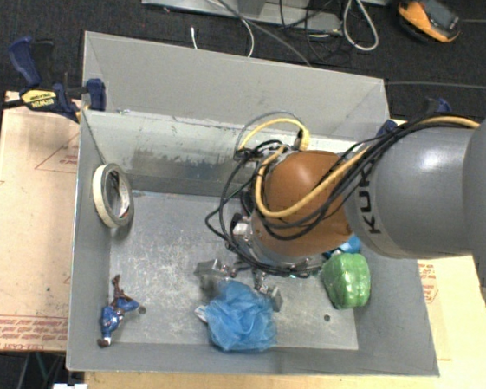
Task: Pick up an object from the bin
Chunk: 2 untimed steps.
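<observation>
My gripper [240, 285] hangs low in the middle of the bin, its grey fingers [209, 274] spread open. Right under and in front of it lies a crumpled light-blue bag-like wad [239, 320], whose top edge sits at the fingertips; I cannot tell whether they touch. A bright green lumpy thing [347, 280] lies just right of the gripper. A bit of a light-blue thing [352, 244] peeks out behind it.
A roll of pale tape [112, 194] leans on the bin's left wall. A small blue figure [114, 310] lies in the front left corner. The arm and its orange cover with cables hide the bin's back right.
</observation>
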Each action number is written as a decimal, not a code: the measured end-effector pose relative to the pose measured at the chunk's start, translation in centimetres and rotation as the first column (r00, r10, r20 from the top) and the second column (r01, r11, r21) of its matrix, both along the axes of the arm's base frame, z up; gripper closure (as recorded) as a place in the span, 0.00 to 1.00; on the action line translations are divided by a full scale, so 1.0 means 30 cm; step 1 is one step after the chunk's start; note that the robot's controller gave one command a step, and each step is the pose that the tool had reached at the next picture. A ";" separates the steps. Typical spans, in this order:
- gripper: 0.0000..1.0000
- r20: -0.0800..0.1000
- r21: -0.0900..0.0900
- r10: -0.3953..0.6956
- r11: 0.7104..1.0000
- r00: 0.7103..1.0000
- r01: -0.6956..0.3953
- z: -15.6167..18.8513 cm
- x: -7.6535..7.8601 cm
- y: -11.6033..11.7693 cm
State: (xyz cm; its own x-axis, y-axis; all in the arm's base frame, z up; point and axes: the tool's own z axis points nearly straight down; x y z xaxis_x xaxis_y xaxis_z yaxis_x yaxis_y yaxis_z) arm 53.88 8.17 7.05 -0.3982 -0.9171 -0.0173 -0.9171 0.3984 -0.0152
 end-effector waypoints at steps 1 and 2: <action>1.00 0.001 0.001 0.022 1.000 1.000 -0.022 0.000 -0.021 0.038; 1.00 0.001 0.001 0.022 1.000 1.000 -0.022 0.000 -0.021 0.038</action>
State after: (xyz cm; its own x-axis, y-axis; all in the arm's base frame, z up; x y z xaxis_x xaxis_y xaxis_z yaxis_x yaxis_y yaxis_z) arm 53.27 9.32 7.04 -0.3783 -0.9255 -0.0187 -0.9254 0.3786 -0.0151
